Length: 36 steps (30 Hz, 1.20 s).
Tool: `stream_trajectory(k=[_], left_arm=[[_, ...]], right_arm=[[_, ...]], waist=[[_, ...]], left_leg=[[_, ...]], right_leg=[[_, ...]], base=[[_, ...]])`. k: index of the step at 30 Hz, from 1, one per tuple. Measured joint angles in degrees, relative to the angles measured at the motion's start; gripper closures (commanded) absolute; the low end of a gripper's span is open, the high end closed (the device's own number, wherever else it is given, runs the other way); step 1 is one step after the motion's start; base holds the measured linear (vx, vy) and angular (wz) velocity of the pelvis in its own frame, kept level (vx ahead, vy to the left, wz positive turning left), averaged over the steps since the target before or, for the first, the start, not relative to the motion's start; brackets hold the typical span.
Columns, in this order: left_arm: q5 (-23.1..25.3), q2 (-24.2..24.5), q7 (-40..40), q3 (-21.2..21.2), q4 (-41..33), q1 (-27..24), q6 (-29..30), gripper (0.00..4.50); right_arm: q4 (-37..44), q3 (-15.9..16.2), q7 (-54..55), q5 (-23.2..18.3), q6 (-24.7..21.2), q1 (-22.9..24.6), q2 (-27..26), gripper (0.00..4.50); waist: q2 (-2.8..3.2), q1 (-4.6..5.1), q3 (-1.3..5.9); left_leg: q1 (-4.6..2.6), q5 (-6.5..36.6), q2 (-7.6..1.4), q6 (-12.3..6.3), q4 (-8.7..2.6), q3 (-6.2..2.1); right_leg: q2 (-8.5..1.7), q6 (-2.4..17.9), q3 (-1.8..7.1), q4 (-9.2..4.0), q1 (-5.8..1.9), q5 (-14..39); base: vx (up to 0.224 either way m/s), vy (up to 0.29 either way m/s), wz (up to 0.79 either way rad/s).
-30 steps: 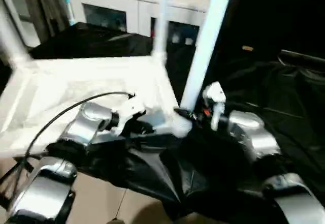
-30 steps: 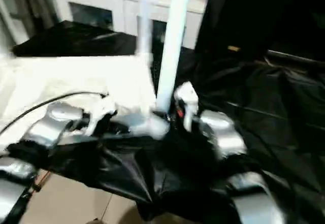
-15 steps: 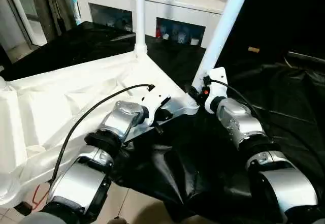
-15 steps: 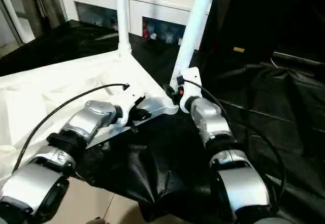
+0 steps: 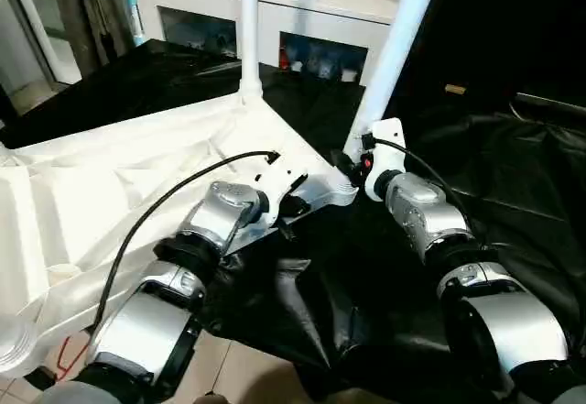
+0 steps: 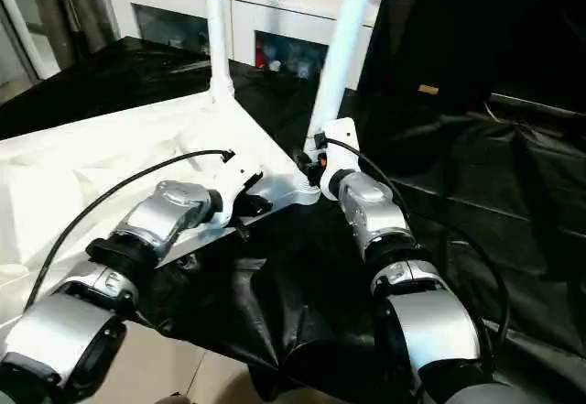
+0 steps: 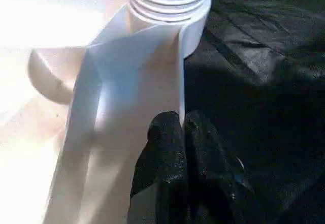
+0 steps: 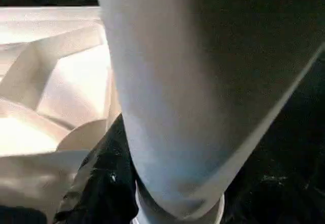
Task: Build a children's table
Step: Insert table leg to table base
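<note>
The white tabletop [image 5: 110, 184] lies underside up on black cloth, ribs showing. One white leg [image 5: 247, 28] stands upright in its far corner. A second leg [image 5: 389, 65] rises tilted from the near right corner socket [image 7: 170, 0], whose ridged collar shows. My left gripper [image 5: 291, 204] is shut on the tabletop's thin rim wall just beside that socket, its fingers [image 7: 167, 148] pinched on the edge. My right gripper [image 5: 352, 161] is shut on the foot of the tilted leg [image 8: 167, 92], with one black finger [image 8: 101, 183] against its side.
Black cloth [image 5: 513, 175] covers the work surface, bunched and hanging at the front edge. A white glass-door cabinet [image 5: 275, 19] stands behind. Light floor [image 5: 220, 376] shows below the cloth. A black cable [image 5: 156, 212] loops over my left forearm.
The head camera has swung and steadied since one second ago. Both grippers keep their holds. The tilted leg stands slightly more upright than half a second ago.
</note>
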State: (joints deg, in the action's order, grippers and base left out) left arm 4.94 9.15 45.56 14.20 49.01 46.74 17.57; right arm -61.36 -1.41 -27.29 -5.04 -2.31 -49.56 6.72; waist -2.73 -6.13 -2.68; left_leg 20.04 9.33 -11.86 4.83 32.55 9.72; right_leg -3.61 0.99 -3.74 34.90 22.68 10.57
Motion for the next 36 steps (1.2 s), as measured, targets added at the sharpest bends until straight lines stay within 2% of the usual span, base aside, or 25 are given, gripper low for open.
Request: stream_trajectory(k=[4,7,14,20,25,30,33,34,36], left_arm=[[-0.34,3.72,6.88,0.81,-4.63,-2.74,-1.29,4.5],[-0.76,6.11,11.1,1.29,-5.87,-3.69,-2.64,4.5],[-1.86,11.25,21.12,1.98,-10.69,-7.38,-5.97,4.5],[-2.71,13.11,26.79,2.5,-10.92,-8.29,-9.13,4.5],[-2.71,13.41,27.95,2.55,-10.42,-8.29,-10.59,4.5],[-2.7,13.36,27.95,2.54,-9.97,-8.19,-10.77,4.5],[-2.2,12.85,25.16,2.18,-8.73,-7.74,-10.4,4.5],[-1.58,11.75,23.18,2.06,-8.42,-7.35,-9.97,4.5],[-1.2,9.57,21.34,2.12,-7.67,-6.72,-9.41,4.5]], right_arm=[[2.63,3.14,-13.86,0.65,-0.09,1.42,3.83,2.63],[4.77,4.23,-21.44,0.62,-0.63,2.5,5.5,2.63],[11.82,6.44,-36.81,-0.24,-2.08,6.43,8.66,2.63],[20.16,8.31,-44.8,-1.7,-2.89,11.35,11.08,2.63],[23.61,8.74,-46.23,-1.55,-3.94,12.91,11.62,2.63],[23.23,8.73,-45.67,-1.51,-3.94,12.76,11.38,2.63],[19.34,7.78,-38.61,-1.4,-3.88,10.6,8.35,2.63],[17.45,7.24,-33.93,-0.87,-3.82,9.76,6.7,2.63],[15.1,6.78,-28.63,0.24,-3.86,8.84,5.2,2.63]], waist=[[-0.05,0.17,0.03],[-0.04,0.06,0.03],[-0.07,-0.06,0.04],[-0.16,-0.78,0.03],[-0.18,-1.3,0.03],[-0.18,-1.35,0.04],[-0.21,-0.88,0.07],[-0.25,-0.53,0.06],[-0.26,-0.46,-0.02]], left_leg=[[0.0,0.06,0.0,0.08,-0.41,0.05],[0.0,0.08,-0.04,0.12,-0.67,0.08],[-0.01,0.13,-0.07,0.18,-0.7,0.11],[-0.06,0.14,-0.07,0.18,-0.69,0.11],[-0.06,0.13,-0.07,0.18,-0.67,0.11],[-0.07,0.13,-0.07,0.19,-0.68,0.11],[-0.19,0.12,-0.07,0.19,-0.65,0.1],[-0.26,0.12,-0.06,0.2,-0.61,0.06],[-0.33,0.12,-0.01,0.19,-0.55,0.06]], right_leg=[[0.03,0.23,-0.02,-0.03,0.04,0.08],[0.09,0.38,-0.05,-0.02,-0.01,0.26],[0.1,0.42,-0.05,-0.04,0.0,0.36],[0.1,0.39,-0.05,-0.02,0.03,0.42],[0.09,0.38,-0.05,-0.01,0.07,0.42],[0.09,0.38,-0.05,0.01,0.05,0.42],[0.09,0.11,-0.03,0.06,-0.13,0.58],[0.09,0.1,-0.05,0.04,-0.08,0.58],[0.03,0.09,-0.02,0.01,-0.06,0.59]], base=[[0.0,0.0,0.0],[0.0,0.0,0.0],[0.0,0.0,0.0],[0.0,0.0,0.0],[0.0,0.0,0.0],[0.0,0.0,0.0],[0.0,0.0,0.0],[0.0,0.0,0.0],[0.0,0.0,0.0]])
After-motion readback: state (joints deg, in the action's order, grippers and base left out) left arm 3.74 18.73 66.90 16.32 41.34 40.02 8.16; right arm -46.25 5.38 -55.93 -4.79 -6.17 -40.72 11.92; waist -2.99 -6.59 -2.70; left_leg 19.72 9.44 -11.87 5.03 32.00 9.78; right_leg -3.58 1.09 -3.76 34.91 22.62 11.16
